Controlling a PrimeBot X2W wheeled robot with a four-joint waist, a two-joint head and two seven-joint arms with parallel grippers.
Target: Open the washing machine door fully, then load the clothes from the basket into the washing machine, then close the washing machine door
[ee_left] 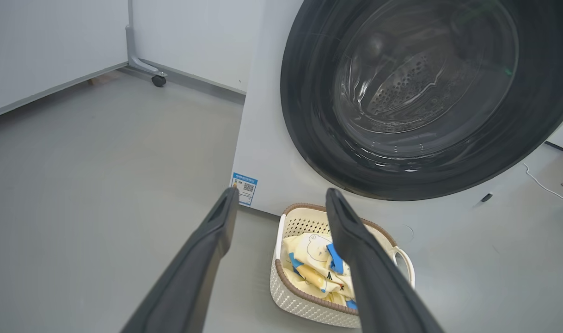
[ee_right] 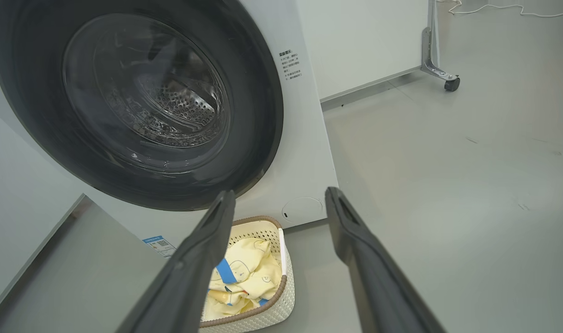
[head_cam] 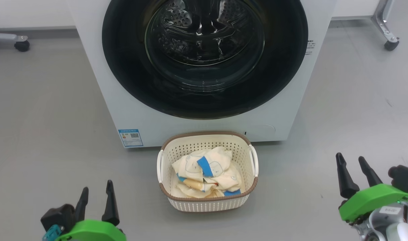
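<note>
My left gripper (head_cam: pixel 97 185) and right gripper (head_cam: pixel 350 157) stand spread and empty as I face the round glossy black door (head_cam: pixel 123 67), shut on the white washing machine (head_cam: pixel 190 129) behind the cream plastic basket (head_cam: pixel 207 134) of soft pale-yellow clothes (head_cam: pixel 207 172): rigid, slick, likely best hooked at its rim.

Test-lab sort of room, plain grey floor (head_cam: pixel 40 117), white wheeled partition panels (ee_left: pixel 55 46), freestanding washing machine (head_cam: pixel 110 100)

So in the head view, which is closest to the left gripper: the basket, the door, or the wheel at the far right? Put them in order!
From the left gripper:
1. Basket, low down, just ahead and to its right.
2. Door, behind the basket and higher up.
3. Wheel, far back at the right edge.
</note>
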